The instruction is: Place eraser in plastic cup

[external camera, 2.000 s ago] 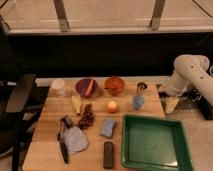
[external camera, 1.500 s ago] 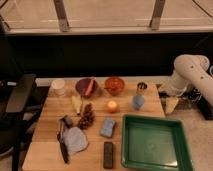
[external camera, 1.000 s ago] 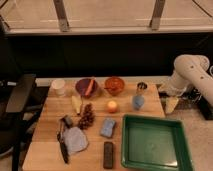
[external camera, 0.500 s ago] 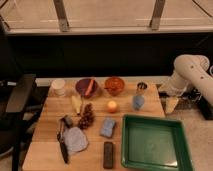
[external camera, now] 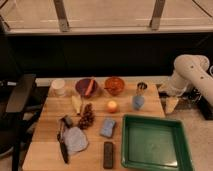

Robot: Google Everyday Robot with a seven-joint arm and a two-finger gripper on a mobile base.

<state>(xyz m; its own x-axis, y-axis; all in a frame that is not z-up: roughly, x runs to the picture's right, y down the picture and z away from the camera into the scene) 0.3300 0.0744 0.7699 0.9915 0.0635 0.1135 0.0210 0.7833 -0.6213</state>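
Eraser (external camera: 108, 154): lies flat on surface (external camera: 42, 127) at its front edge, well left of and nearer the camera than the end effector (external camera: 171, 103). It is not held.

Cup (external camera: 138, 102): upright, near the end effector on its left, apart from it.

Tray (external camera: 176, 162): in front of the end effector, between it and the eraser.

Sponge (external camera: 107, 127): just behind the eraser.

Arm (external camera: 192, 70): white, comes in from the right, bent at the elbow, forearm sloping down-left. The end effector hangs at the surface's right edge, pointing down. Opening: open.
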